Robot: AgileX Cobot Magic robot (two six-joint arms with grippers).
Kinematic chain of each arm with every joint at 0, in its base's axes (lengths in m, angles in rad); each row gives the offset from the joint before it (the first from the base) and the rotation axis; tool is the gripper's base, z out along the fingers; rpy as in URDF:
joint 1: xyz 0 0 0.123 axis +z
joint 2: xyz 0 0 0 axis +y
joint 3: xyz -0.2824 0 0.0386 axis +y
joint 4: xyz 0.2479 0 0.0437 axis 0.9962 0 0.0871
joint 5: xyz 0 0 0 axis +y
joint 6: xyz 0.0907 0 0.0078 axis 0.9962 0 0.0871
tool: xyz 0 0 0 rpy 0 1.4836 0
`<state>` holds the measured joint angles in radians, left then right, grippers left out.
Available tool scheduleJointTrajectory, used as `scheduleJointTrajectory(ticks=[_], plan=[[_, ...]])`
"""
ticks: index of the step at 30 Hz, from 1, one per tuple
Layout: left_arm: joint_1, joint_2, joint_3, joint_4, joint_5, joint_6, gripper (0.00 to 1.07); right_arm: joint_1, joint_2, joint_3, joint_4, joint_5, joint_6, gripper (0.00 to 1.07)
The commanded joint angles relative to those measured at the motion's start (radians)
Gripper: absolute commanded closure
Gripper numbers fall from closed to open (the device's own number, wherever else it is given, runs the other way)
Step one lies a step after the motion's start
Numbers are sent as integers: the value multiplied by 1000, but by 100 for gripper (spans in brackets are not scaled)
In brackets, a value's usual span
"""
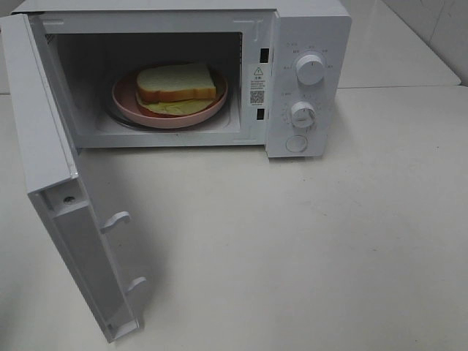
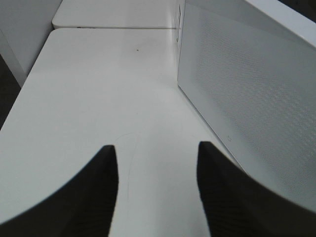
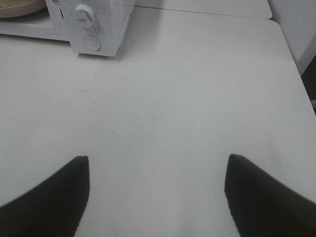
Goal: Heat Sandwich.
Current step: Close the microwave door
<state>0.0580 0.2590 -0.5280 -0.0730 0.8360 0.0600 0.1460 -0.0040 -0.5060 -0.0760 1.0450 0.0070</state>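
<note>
1. Sitting inside the open microwave (image 1: pixel 307 36), the sandwich (image 1: pixel 177 83) lies flat on a round pink plate (image 1: pixel 172 119), roughly centred in the cavity.
2. Sandwich: white bread on top, orange-brown crust, pale yellow-green filling sticking out at the front edge.
3. Microwave door (image 1: pixel 62 212) is swung wide open toward the left side of the high view, with its inner face and two latch hooks showing.
4. Control panel on the microwave's right side has an upper knob (image 1: pixel 311 69), a lower knob (image 1: pixel 303 114) and a round button (image 1: pixel 296 143) below them.
5. Microwave stands on a white desk (image 1: pixel 307 241).
6. Neither arm shows in the high view.
7. Left fingers (image 2: pixel 96 192) are parted with a clear gap, gripping nothing, and only bare desk is between them. They are just beside a white, finely dotted panel of the microwave (image 2: pixel 247 98); cannot tell whether it is the door or the casing.
8. Right fingers (image 3: pixel 61 195) are spread wide and empty, over bare desk, well apart from the microwave's front corner.
9. Right wrist view catches the lower knob, the button and a sliver of the plate's rim at its edge.
</note>
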Motion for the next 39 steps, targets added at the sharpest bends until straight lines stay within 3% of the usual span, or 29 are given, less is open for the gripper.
scheduleJointTrajectory(ticks=[1, 5, 10, 15, 20, 23, 31, 39], plan=[[1, 33, -8, 1, -40, -6, 76, -6, -26, 1, 3, -12, -1, 33], [1, 100, 27, 1, -141, -5, 106, -6, -26, 1, 3, -12, -1, 33], [1, 141, 90, -3, -263, -4, 107, -6, -26, 1, 3, -12, -1, 33], [1, 204, 190, -45, -516, -3, 107, -6, -26, 1, 3, -12, -1, 33], [1, 235, 229, -59, -625, -1, 107, -6, -26, 1, 3, -12, -1, 33], [1, 289, 272, -55, -782, 8, 107, -6, -26, 1, 3, -12, -1, 33], [1, 452, 332, -13, -1100, 8, 107, -6, -26, 1, 3, -12, -1, 33], [1, 639, 332, 105, -1353, 5, 107, -6, -26, 1, 3, -12, -1, 33]])
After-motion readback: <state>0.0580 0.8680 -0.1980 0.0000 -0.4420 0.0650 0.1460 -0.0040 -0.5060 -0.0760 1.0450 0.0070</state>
